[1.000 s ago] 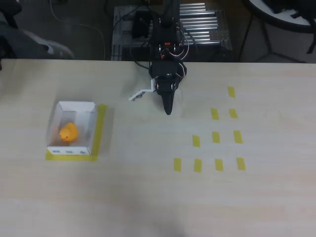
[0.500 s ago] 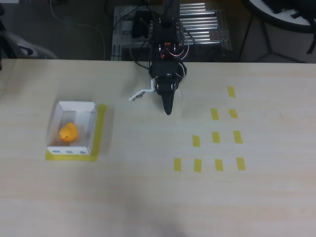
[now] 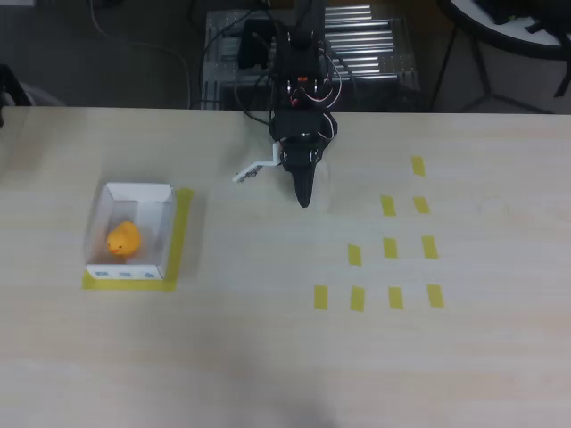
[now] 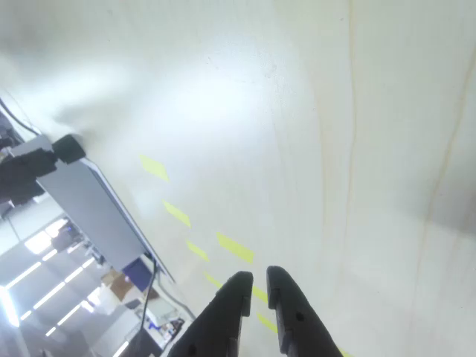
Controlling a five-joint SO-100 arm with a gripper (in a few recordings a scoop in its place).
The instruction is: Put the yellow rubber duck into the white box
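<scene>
- Overhead view: duck (image 3: 124, 239) sits inside the box (image 3: 166, 234)
- gripper (image 3: 303, 198) well apart, jaws nearly closed, empty
- duck's probably light and squishy; grab its body

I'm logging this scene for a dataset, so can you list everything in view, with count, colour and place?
yellow rubber duck: one, orange-yellow, inside the white box.
white box: one, white, left side of table, on a yellow tape patch.
tape strips: ten, yellow, scattered on the right of the table.
table: one, pale wood.
metal rack: one, silver, behind the table.
gripper: one, black, top centre over bare table, shut, holding nothing.
</scene>
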